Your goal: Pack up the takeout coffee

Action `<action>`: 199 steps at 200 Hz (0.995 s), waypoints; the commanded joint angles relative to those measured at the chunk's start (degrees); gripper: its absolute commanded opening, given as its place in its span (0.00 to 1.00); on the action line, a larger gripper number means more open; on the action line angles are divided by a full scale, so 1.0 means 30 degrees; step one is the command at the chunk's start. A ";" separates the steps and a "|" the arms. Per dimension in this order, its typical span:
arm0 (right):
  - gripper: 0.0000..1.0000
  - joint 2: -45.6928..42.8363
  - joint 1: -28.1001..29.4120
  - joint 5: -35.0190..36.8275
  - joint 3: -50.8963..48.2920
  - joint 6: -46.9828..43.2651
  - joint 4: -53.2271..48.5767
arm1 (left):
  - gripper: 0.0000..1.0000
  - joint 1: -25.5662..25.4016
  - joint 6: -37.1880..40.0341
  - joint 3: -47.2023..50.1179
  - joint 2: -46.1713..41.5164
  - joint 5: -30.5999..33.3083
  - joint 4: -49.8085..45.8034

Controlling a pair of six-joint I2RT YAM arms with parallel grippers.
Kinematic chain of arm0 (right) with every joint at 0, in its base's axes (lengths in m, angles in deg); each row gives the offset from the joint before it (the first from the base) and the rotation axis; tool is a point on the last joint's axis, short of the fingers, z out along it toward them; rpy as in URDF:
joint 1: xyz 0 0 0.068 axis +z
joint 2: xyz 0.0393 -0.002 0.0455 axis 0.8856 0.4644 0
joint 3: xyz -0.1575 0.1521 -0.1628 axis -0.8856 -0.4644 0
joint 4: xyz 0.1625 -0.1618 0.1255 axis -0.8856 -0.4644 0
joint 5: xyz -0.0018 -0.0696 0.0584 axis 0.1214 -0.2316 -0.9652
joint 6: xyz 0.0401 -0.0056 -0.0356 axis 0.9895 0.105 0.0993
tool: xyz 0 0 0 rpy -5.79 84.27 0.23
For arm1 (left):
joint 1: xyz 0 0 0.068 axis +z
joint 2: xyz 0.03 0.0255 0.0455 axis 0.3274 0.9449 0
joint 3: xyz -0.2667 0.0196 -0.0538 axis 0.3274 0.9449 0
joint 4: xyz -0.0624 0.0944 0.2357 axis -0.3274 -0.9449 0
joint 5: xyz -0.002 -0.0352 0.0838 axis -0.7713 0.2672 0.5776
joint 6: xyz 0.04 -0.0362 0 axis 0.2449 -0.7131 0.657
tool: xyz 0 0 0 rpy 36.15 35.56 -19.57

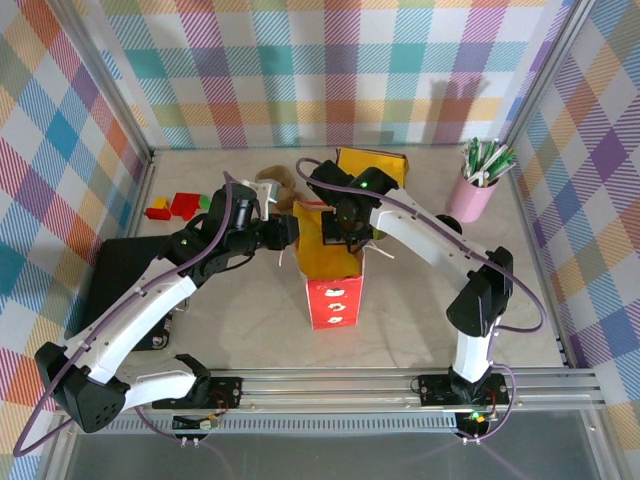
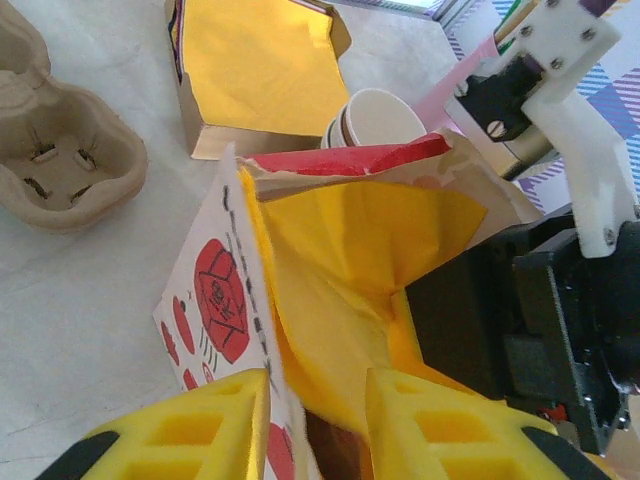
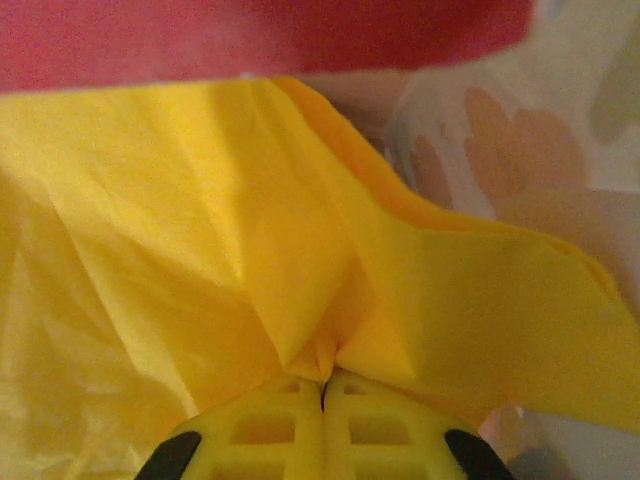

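Two pincers work one paper bag (image 1: pixel 333 290), which stands upright on the tabletop (image 1: pixel 240 320) with its mouth open.

Left pincer (image 2: pixel 318 392): fingers apart, straddling the bag's printed side wall. The wall lies against one finger and the other finger is inside, over the yellow lining. Not clamped as far as I can see.

Right pincer (image 3: pixel 322 388): fingers pressed together with a fold of yellow lining pinched at their tips, at the rim opposite the left pincer.

Takeout coffee: cannot tell where it is. The bag's depth between the left pincer's fingers shows yellow lining and some shadow.

- Just past the bag's far rim, ahead of the left pincer: nested open-top cups (image 2: pixel 375 118), white rims.
- Further ahead: second bag (image 2: pixel 265 65) lying flat, yellow inside showing.
- Ahead and off to that pincer's side: cardboard cup carrier (image 2: pixel 60 150).
- Well off to the right pincer's outer side: pink cup of sticks (image 1: pixel 470 195).
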 commanded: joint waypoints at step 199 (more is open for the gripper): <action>0.35 -0.2412 0.0739 0.0061 0.1079 -0.0660 0.1822 | 0.34 -0.0638 0.0506 0.0199 0.0663 0.0059 0.0237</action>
